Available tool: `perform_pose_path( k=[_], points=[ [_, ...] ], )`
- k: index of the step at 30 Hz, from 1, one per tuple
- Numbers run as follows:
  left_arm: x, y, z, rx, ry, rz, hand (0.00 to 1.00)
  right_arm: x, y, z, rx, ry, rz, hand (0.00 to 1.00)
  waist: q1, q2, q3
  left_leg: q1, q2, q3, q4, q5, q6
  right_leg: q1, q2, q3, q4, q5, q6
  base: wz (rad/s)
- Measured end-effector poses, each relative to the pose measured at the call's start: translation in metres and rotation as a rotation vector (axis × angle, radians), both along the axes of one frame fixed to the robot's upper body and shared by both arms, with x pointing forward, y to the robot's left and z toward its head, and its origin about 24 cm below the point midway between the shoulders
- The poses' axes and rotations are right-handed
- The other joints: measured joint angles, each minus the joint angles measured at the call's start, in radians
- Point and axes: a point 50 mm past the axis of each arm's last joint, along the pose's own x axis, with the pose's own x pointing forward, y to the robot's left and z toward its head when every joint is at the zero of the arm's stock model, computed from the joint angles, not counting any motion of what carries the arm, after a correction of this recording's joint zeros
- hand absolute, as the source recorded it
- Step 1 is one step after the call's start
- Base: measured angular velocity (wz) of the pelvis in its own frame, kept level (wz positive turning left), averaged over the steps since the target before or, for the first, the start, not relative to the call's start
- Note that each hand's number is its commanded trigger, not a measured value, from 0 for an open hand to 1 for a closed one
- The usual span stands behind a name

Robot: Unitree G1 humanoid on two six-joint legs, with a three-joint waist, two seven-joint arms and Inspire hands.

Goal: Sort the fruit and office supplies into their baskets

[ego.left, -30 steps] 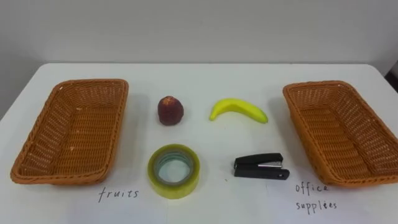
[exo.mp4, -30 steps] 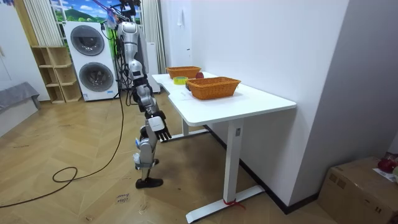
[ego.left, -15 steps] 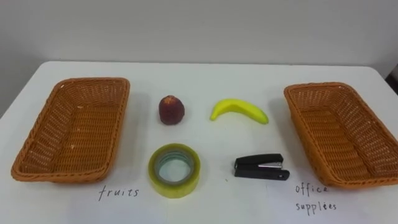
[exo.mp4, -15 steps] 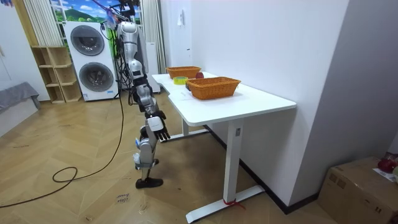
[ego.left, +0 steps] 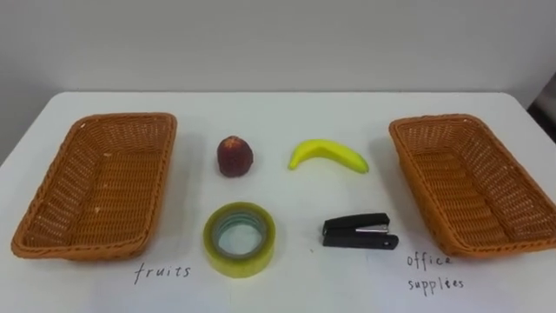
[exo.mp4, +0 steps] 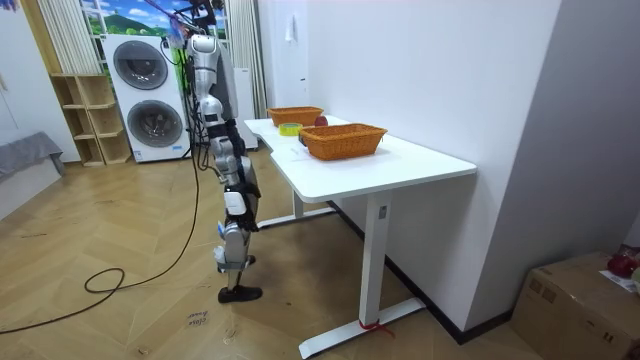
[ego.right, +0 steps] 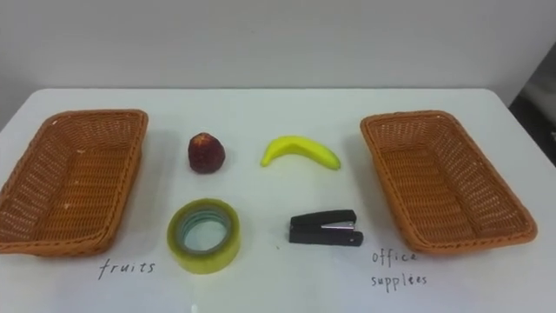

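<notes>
In the room view you see the robot standing upright at the long edge of the white table [exo.mp4: 400, 165]. Its right hand [exo.mp4: 240, 198] hangs low beside its body, below the table top and apart from it; whether this hand is open or closed I cannot tell from here. On the table, nearest to the robot, you find the left label [ego.left: 163, 271] and the right label [ego.left: 434, 271], both handwritten, one in front of each basket. Just beyond them lies the roll of yellow-green tape [ego.left: 240, 239], flat with its hole facing up. To its right, apart from it, the black stapler [ego.left: 356, 233] rests on its base. Farther back you see the red fruit [ego.left: 234, 156] beyond the tape and the yellow banana [ego.left: 328, 156] beyond the stapler, its curve arching away from the robot. All four things lie on the bare table top between the two baskets and touch neither of them. The left basket [ego.left: 95, 191] and the right basket [ego.left: 469, 191] are brown wicker and oblong. They stand at the two sides of the table, with their long sides running away from the robot. Beyond the far edge of the table you see a plain wall [ego.left: 278, 43].
</notes>
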Motion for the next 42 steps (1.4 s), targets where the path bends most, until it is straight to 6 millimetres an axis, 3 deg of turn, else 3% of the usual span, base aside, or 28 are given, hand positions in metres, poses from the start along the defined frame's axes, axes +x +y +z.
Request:
perform_pose_path(
  k=[9,16,29,37,42],
  points=[
    [0.001,0.022,0.007,0.08,-0.037,0.06,0.0,-0.016,-0.02,0.006,-0.115,0.038,-0.386,0.0,-0.043,-0.009,-0.0007,0.007,0.002,0.018,-0.005,0.0,0.0,-0.007,0.001,0.014,0.008,-0.001,0.0,-0.06],
    [-0.005,0.026,0.01,0.12,-0.051,0.062,0.0,0.004,-0.056,0.021,-0.293,-0.038,-0.555,0.0,-0.074,-0.013,-0.0026,0.009,0.004,0.041,-0.011,0.0,0.0,-0.02,0.003,0.039,0.018,-0.001,0.0,-0.09],
    [0.002,0.028,0.012,0.128,-0.089,0.048,0.0,0.034,-0.092,0.053,-0.485,-0.132,-0.78,0.0,-0.087,-0.025,-0.0063,0.007,0.007,0.056,-0.015,0.0,0.0,-0.036,0.005,0.053,0.021,-0.001,0.0,-0.04],
    [0.013,0.032,0.017,0.137,-0.164,0.053,0.0,0.054,-0.116,0.09,-0.629,-0.216,-0.965,0.0,-0.101,-0.032,-0.0064,-0.008,0.007,0.059,-0.02,0.0,0.0,-0.056,0.006,0.058,0.023,-0.001,0.0,-0.01],
    [0.019,0.035,0.02,0.146,-0.203,0.041,0.0,0.071,-0.129,0.115,-0.747,-0.261,-0.962,0.0,-0.099,-0.031,-0.0068,-0.021,0.009,0.07,-0.014,0.0,0.001,-0.08,0.007,0.068,0.041,-0.001,0.0,-0.08]
  ],
)
